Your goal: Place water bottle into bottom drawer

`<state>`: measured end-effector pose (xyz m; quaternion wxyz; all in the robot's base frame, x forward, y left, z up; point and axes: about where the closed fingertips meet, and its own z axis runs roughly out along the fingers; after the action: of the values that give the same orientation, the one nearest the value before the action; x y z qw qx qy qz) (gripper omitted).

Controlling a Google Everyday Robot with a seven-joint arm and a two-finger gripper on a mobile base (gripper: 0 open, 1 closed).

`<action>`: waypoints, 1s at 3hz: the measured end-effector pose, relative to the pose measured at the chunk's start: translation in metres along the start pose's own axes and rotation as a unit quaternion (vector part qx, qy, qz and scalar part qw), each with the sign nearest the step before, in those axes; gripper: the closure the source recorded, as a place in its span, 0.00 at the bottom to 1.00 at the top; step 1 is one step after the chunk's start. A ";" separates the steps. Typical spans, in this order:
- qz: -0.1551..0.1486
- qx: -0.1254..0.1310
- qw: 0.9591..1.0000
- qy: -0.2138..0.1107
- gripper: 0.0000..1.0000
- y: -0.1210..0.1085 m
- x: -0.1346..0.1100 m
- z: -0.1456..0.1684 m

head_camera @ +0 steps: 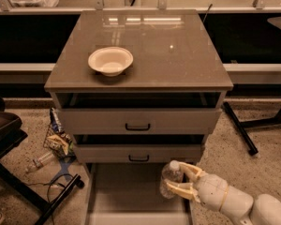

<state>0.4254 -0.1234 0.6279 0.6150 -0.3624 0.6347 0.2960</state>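
Observation:
The water bottle (170,178), clear with a white cap, stands upright in my gripper (180,179) at the lower right of the camera view. The gripper's cream fingers (177,188) are shut around the bottle's body. The bottle hangs over the right side of the bottom drawer (126,191), which is pulled out with a flat grey floor showing. My white arm (243,204) reaches in from the lower right corner.
A cream bowl (110,60) sits on the cabinet top (178,55). Two upper drawer fronts with black handles (137,127) stand slightly open. Clutter, a wire basket (56,142) and a small bottle (37,163) lie on the floor at left, beside a black stand leg (56,198).

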 end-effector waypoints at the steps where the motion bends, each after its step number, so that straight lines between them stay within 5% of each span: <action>1: 0.001 -0.007 1.000 0.005 1.00 0.003 0.006 0.005; 2: 0.003 -0.011 1.000 0.005 1.00 0.004 0.009 0.008; 3: 0.020 -0.030 0.999 0.022 1.00 0.003 0.055 0.041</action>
<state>0.4473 -0.0930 0.5702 0.5833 -0.3742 0.6464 0.3193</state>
